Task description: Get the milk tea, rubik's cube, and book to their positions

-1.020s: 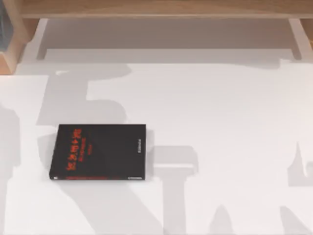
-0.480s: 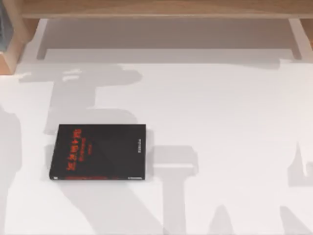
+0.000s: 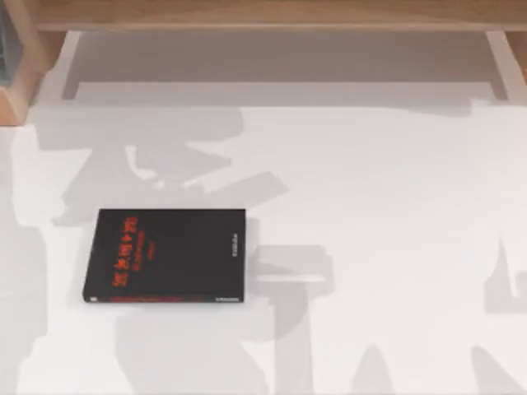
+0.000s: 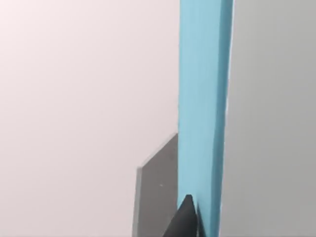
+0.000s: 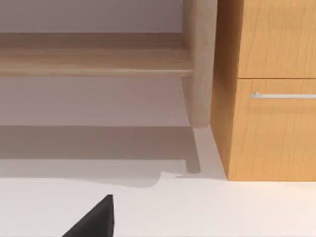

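Observation:
The light-blue book stands edge-on in the left wrist view, running up from my left gripper. A dark fingertip presses against its cover, so the gripper is shut on it, above a pale surface. A dark part of my right gripper shows in the right wrist view, low over the white table and facing the wooden shelf unit. The milk tea and the rubik's cube are out of view.
A thin black book with red lettering lies flat on the white table, left of centre. A wooden shelf runs along the back edge. A wooden cabinet with a metal drawer handle stands beside the shelf post.
The arm shadows on the left half of the table have spread to the right and changed shape. The black book has not moved.

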You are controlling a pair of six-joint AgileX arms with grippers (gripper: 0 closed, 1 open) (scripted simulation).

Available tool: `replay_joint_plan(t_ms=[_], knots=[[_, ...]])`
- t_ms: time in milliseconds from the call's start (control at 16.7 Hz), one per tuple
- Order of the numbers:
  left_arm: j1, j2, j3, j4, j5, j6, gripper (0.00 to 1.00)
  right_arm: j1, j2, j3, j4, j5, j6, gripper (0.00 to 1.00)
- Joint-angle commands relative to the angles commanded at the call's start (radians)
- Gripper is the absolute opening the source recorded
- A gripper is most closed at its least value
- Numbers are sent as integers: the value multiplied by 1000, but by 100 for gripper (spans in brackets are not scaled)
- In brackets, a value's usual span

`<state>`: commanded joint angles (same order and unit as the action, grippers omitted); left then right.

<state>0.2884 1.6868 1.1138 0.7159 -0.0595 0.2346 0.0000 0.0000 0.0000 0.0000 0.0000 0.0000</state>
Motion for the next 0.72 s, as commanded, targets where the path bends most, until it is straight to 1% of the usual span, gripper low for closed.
replay_joint_plan(t_ms=[180,360,540,720], knots=[[-60,-104,-159,43,-159,116,0,0,0,0,0,0,0,100],[-167,-184,-322,63,-305,248,0,0,0,0,0,0,0,100],[-321,-228,-477,58,-426,388,0,0,0,0,0,0,0,100],[-508,-241,-610,32,-513,526,0,0,0,0,0,0,0,100]])
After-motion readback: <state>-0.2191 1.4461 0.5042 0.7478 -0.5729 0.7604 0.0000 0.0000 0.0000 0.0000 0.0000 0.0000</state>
